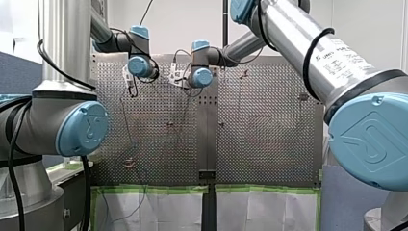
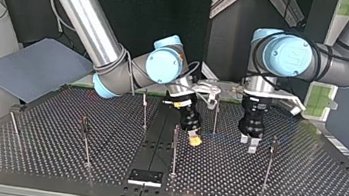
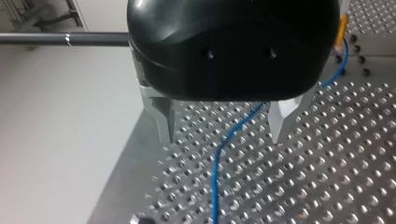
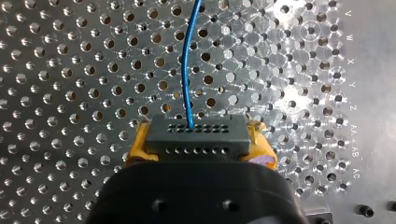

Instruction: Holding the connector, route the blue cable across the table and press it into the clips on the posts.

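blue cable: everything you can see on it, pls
Thin glossy blue cable, one strand. One end enters the dark grey connector clamped between my right gripper's yellow pads; from there it curves ahead over the perforated table. Further along it runs between my left gripper's open metal fingers, ungripped, low over the table.

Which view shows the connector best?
Right wrist view: the connector fills the middle, clamped between yellow pads, blue cable leaving it. Top view shows only the pads; front and left wrist views don't resolve it.
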